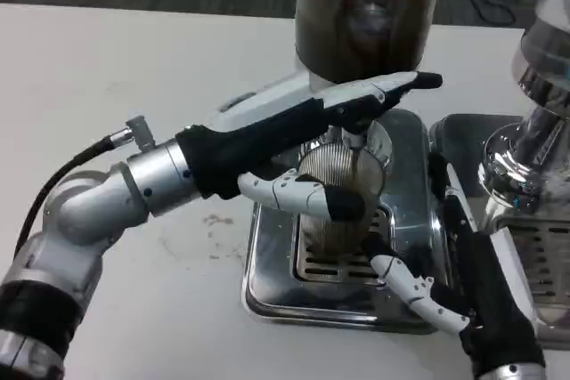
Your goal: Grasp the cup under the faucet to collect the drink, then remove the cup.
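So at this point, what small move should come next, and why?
Probably keep the left robot hand steady around the ribbed cup until it fills. A dark stream still runs from the faucet into the cup, which stands on the drip tray. The right robot hand is open beside the cup and could close in to take it.

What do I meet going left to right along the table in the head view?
Left forearm → stain → cup on the drip tray → right hand → second tray.
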{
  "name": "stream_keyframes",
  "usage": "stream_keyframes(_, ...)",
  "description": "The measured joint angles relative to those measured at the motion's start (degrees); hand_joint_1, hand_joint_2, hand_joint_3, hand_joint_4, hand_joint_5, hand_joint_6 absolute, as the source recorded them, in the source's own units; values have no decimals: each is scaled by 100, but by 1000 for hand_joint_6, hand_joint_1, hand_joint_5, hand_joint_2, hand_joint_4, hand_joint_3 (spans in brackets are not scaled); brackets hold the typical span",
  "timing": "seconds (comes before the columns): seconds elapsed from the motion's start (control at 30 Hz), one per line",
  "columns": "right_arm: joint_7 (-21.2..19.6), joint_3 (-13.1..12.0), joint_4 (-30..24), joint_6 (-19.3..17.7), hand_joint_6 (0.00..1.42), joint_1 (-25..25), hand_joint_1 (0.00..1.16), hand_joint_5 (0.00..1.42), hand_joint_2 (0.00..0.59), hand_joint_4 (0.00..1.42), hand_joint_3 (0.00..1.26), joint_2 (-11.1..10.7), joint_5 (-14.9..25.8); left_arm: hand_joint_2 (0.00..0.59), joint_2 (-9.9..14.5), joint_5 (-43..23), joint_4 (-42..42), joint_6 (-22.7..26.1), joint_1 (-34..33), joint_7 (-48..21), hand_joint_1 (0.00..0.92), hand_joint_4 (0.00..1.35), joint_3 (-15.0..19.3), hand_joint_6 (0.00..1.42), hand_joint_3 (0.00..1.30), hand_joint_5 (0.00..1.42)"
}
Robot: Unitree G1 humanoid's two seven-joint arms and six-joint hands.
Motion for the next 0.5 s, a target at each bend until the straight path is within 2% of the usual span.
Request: stream_keyframes(0.5, 197, -25, 709, -101, 0, -666, 584, 0, 218, 0, 0, 44, 126, 71, 118, -4, -45, 2, 46, 17, 0, 0, -35, 40, 62, 36)
